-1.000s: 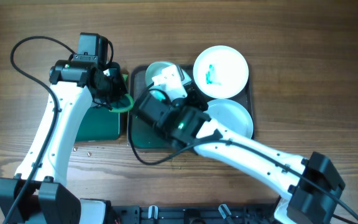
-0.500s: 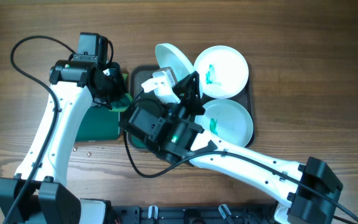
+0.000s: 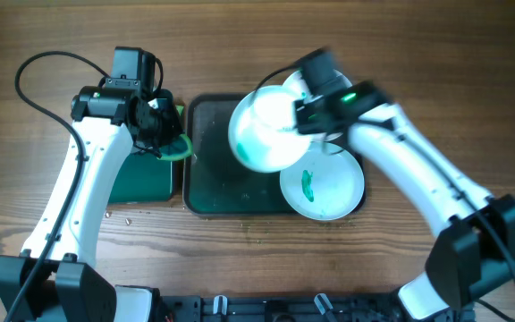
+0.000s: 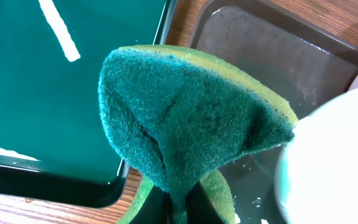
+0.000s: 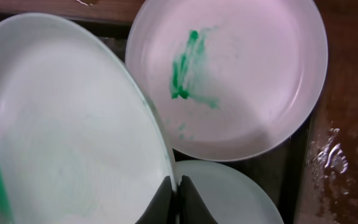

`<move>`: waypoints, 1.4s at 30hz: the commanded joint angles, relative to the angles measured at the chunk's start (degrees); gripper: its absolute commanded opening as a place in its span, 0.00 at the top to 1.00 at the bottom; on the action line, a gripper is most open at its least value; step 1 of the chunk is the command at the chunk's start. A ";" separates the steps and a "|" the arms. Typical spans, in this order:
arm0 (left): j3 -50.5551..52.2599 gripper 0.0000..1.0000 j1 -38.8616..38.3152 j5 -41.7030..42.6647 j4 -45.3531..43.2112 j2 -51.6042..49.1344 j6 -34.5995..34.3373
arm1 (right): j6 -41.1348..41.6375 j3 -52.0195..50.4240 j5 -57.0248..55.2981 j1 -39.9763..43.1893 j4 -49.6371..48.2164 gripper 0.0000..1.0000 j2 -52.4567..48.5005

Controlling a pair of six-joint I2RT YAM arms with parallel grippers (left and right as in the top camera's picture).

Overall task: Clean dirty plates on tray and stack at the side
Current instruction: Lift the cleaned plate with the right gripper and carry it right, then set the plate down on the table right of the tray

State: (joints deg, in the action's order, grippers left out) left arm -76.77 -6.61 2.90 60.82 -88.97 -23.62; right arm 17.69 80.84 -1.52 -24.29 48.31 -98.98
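Overhead: right gripper (image 3: 300, 121) clamps the rim of a tilted white plate (image 3: 259, 134) above the dark tray (image 3: 213, 183) — a green-smeared plate (image 3: 322, 186) lies at the tray's right.
Left wrist: left gripper (image 4: 178, 202) pinches a green sponge (image 4: 185, 118) over the tray's left edge.
Right wrist: fingers closed on the white plate's rim.

The sponge (image 4: 185, 118) hides most of the left fingers (image 4: 157, 211); the raised plate (image 3: 262, 134) looks blurred.
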 commanded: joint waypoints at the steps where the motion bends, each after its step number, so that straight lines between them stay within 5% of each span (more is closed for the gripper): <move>1: -0.96 0.96 0.35 -0.55 -0.39 0.83 0.94 | -2.10 1.18 19.12 12.02 3.43 0.96 2.43; 7: -0.96 0.96 0.35 -0.55 -0.39 0.83 0.94 | -5.70 0.66 20.92 34.38 11.30 0.96 5.62; 14: -0.96 0.96 0.35 -0.55 -0.76 0.83 0.92 | 1.01 -16.15 16.33 54.21 0.02 0.96 11.98; 22: -0.96 0.96 0.35 -0.55 -0.79 0.83 0.92 | 5.29 -40.79 13.16 54.49 -25.51 0.95 12.83; 27: -0.96 0.96 0.35 -0.57 -1.03 0.83 0.94 | 4.83 -44.15 15.19 54.47 -30.73 0.68 12.85; 36: -0.96 0.96 0.35 -0.57 -1.01 0.83 0.92 | -3.26 -28.46 27.47 52.41 -2.01 0.64 13.40; 42: -0.96 0.96 0.35 -0.55 -1.62 0.83 0.90 | -7.69 -29.99 28.37 42.25 2.29 0.64 13.31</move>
State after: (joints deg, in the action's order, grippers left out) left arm -76.77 -6.61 2.87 59.64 -88.97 -23.59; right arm 13.69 51.79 25.10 22.94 50.39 -86.24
